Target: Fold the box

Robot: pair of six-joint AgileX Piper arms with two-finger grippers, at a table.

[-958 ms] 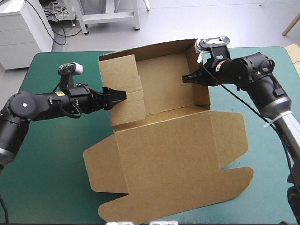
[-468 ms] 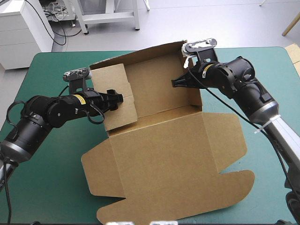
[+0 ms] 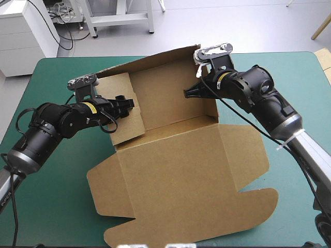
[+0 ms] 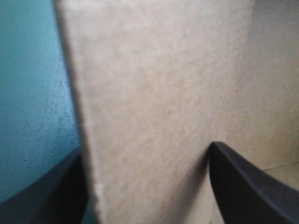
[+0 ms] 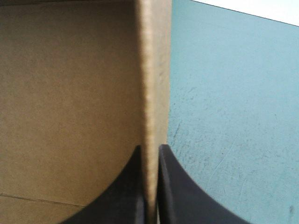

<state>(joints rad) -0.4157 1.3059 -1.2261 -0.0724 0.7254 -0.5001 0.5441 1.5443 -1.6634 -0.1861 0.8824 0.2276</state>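
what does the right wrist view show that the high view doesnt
Only the right wrist view: the right gripper all but shut on the edge of a box wall. Only the high view: the left gripper at the opposite wall, and the lid lying flat. Both: brown board and the teal-green cover.

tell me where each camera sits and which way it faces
High view: above and behind the robot, looking forward and down at the box on the teal-green cover; the left arm and right arm show.
Left wrist view: on the left wrist, looking along its jaws, apart astride the box's left wall.
Right wrist view: on the right wrist, looking along its jaws, shut on the right wall.
Shared: both wrist views show board beside cover.
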